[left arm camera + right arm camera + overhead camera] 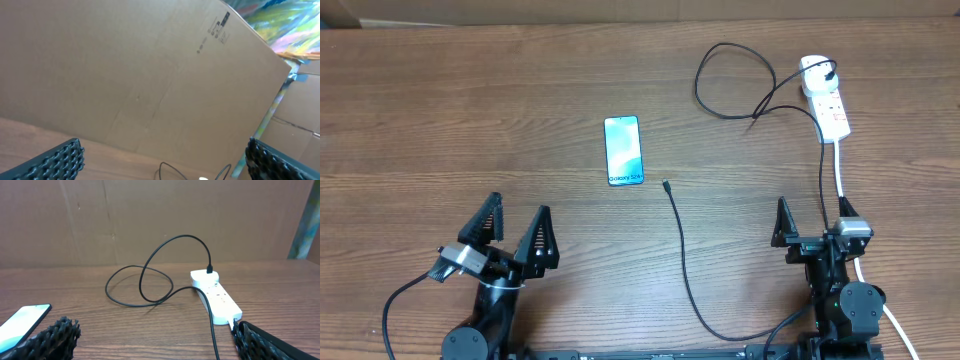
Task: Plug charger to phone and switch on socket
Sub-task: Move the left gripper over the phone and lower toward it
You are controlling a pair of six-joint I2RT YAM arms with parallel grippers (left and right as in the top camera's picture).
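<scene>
The phone lies face up mid-table with its blue screen lit; its corner also shows at the right wrist view's left edge. The charger is a thin black cable whose free plug tip lies loose just right of the phone. The cable loops at the back and plugs into the white socket at the far right. In the right wrist view the socket and charger lie ahead. My left gripper and right gripper stand open and empty near the front edge.
A thick white cord runs from the socket toward my right arm. A cardboard wall stands behind the table. Bare wood lies between the phone and my left gripper.
</scene>
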